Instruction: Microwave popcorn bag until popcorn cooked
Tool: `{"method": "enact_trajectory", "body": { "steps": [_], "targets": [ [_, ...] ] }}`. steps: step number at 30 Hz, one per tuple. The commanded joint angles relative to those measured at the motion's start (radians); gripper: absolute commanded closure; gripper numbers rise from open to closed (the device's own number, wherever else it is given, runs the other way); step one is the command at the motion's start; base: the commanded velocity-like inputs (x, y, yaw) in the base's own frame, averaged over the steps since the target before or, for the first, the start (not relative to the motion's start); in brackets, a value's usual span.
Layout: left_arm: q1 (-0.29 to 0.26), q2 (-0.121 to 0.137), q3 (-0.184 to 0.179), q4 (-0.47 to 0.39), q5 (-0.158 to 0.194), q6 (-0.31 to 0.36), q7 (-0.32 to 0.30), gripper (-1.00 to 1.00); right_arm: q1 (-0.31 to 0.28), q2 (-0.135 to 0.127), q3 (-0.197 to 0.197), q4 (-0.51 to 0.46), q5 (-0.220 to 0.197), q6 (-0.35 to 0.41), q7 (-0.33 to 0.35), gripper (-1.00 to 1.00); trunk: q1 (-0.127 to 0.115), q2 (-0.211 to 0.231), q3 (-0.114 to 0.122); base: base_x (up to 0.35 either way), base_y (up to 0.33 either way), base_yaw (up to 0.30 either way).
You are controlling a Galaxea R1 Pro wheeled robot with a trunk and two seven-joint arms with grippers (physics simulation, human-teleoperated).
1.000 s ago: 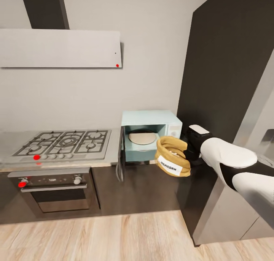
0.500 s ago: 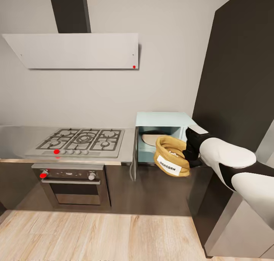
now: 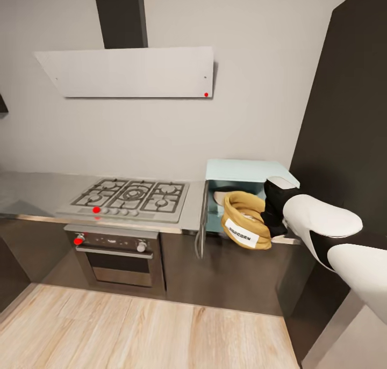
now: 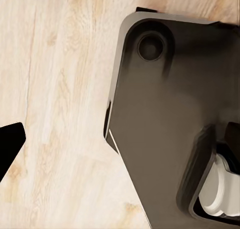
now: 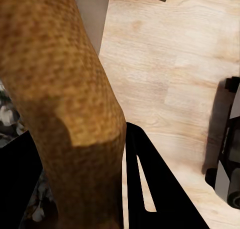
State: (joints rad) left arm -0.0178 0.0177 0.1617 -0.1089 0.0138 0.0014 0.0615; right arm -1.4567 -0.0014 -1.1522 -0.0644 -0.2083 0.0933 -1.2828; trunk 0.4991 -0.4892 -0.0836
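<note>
Right gripper (image 3: 267, 214) is clamped on the popcorn bag (image 3: 244, 219), pinching the rolled rim on the side nearest the arm. Bag is held in the air right in front of the microwave (image 3: 244, 189), whose door (image 3: 202, 219) hangs open toward the hob (image 3: 130, 197). Bag is tipped: mouth faces up and a bit toward the camera, white label on the lower front, long axis leaning w/ the base down-right. From the right wrist cam the tan rim (image 5: 65, 104) runs straight btwn the black fingers (image 5: 155, 184), and some pale popcorn (image 5: 7, 114) shows inside the sack.

Left gripper: both dark fingertips show wide apart in the left wrist cam, over the wood floor (image 4: 55, 89) and the robot's dark base (image 4: 165, 124), so it's released.

Countertop (image 3: 32, 189) runs along the wall, oven (image 3: 121, 256) under the hob, hood (image 3: 131, 71) above.
</note>
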Motion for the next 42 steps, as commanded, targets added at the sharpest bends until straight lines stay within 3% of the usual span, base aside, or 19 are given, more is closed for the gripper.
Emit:
{"method": "enact_trajectory", "body": {
  "steps": [1, 23, 42],
  "targets": [
    [-0.001, 0.000, 0.004, -0.001, 0.002, 0.000, 0.001, -1.00, -0.001, -0.001, 0.008, -0.001, -0.010, 0.010, -0.004, 1.00, 0.001, -0.002, -0.002, 0.139, -0.229, 0.011],
    [-0.001, 0.001, 0.004, 0.000, 0.002, -0.001, 0.001, -1.00, 0.011, -0.006, 0.008, -0.002, -0.006, -0.020, -0.009, 1.00, 0.001, -0.002, -0.002, 0.010, -0.014, 0.001],
    [-0.001, 0.001, 0.004, 0.000, 0.002, -0.003, 0.001, -1.00, 0.016, -0.006, 0.009, -0.002, -0.005, -0.022, -0.036, 1.00, 0.001, -0.002, -0.002, 0.147, -0.003, 0.000]
  ]
}}
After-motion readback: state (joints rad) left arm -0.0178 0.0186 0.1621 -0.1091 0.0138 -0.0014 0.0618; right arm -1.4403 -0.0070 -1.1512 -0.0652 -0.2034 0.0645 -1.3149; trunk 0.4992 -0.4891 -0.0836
